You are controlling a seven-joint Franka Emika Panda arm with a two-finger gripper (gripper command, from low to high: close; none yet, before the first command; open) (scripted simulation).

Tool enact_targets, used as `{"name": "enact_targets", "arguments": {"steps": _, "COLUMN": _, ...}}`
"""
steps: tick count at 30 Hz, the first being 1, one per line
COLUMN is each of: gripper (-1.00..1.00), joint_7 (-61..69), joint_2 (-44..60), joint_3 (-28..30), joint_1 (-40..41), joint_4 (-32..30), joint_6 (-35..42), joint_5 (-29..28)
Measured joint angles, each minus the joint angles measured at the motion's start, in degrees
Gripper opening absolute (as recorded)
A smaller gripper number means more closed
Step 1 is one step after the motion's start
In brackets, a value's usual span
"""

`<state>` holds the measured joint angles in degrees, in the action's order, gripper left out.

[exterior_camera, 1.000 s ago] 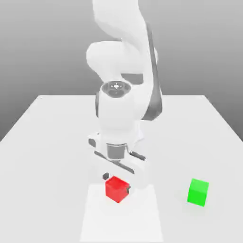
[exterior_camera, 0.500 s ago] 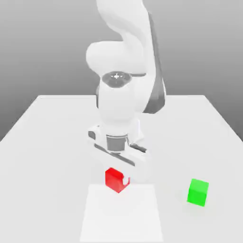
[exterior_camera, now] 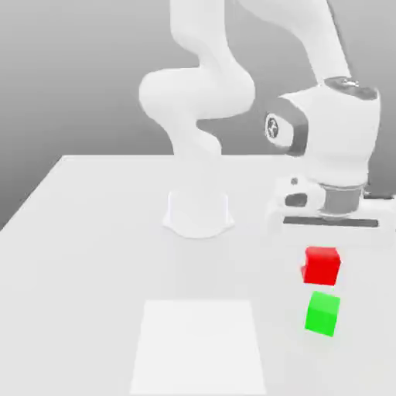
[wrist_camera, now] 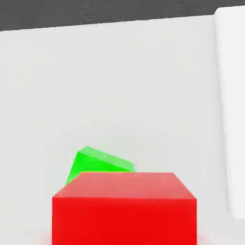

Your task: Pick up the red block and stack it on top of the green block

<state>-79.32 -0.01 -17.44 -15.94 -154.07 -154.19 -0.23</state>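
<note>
The gripper [exterior_camera: 322, 246] grips the small smooth red cube [exterior_camera: 321, 265] by opposite faces just above the green cube [exterior_camera: 322, 313] — rigid, light, probably slippery.

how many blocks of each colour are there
red block: 1
green block: 1
total: 2 blocks
</note>
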Motion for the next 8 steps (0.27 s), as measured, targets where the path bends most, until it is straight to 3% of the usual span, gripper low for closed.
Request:
{"name": "enact_targets", "arguments": {"steps": 4, "gripper": -1.0, "joint_7": -4.08, "joint_2": 7.09, "joint_3": 2.31, "joint_1": -0.6, "joint_4": 0.54, "joint_6": -6.26, "joint_5": -5.71}}
{"name": "enact_targets", "arguments": {"steps": 5, "gripper": 1.0, "joint_7": -5.07, "joint_2": 8.82, "joint_3": 3.09, "joint_1": -1.13, "joint_4": 0.6, "joint_6": -7.81, "joint_5": -7.09}}
{"name": "enact_targets", "arguments": {"steps": 8, "gripper": 1.0, "joint_7": -5.07, "joint_2": 8.82, "joint_3": 3.09, "joint_1": -1.12, "joint_4": 0.6, "joint_6": -7.81, "joint_5": -7.09}}
